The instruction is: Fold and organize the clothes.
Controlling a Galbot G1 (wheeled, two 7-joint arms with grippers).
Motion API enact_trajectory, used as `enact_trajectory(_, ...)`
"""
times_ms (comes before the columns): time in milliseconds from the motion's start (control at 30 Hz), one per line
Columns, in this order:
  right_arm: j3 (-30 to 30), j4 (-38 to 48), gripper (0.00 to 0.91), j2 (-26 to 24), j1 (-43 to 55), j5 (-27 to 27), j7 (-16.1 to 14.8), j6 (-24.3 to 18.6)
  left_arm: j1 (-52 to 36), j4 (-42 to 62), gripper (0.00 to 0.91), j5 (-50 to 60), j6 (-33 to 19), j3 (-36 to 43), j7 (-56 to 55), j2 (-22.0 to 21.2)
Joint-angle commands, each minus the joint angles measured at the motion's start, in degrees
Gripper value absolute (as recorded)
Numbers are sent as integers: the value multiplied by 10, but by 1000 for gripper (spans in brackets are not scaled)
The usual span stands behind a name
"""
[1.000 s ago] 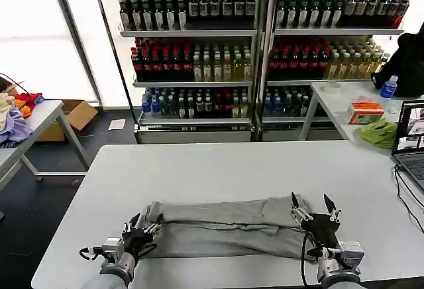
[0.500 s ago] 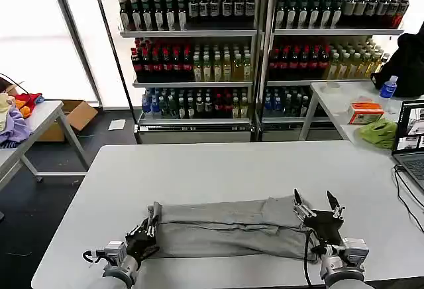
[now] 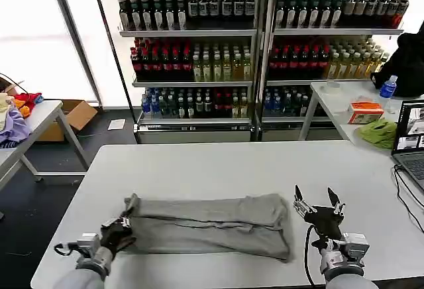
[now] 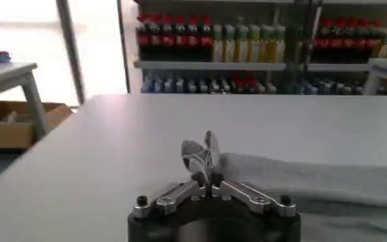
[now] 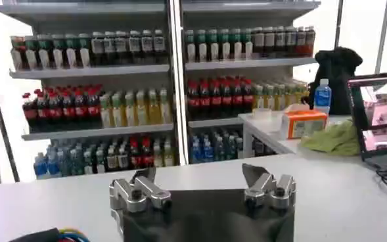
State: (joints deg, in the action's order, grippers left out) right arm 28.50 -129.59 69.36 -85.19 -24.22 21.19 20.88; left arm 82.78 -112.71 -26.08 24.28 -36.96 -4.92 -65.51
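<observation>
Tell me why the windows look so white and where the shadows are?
Head view: daylight washes out the windows behind the shelves, and a soft shadow lies under the folded cloth on the table. Left wrist view: the left claw looks sharp, the bottles behind look fuzzy. Right wrist view: the window glows white too.

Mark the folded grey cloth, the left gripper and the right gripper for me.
Folded grey cloth [image 3: 212,223], head view, middle of the cloth.
Left gripper [image 3: 121,228], head view, fingertips shut on the cloth's edge.
Right gripper [image 3: 318,199], head view, between its open fingertips.
</observation>
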Motion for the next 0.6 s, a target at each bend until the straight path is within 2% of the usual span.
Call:
enact_trajectory(33,-12,4,907,1,14,-2,2,2,-2,48,0,-108,0,-252,15,187)
enact_trajectory(167,-17,5,907,5,20,-1,8,5,-3,59,0,-103,0,-269,14,201)
enact_trajectory(333,-15,5,907,8,16,-1,11,9,6,-18,0,-62,0,-210,13,151)
enact_trajectory(600,1,-4,907,15,-3,1,11,7,9,-117,0,58,9,18,5,73)
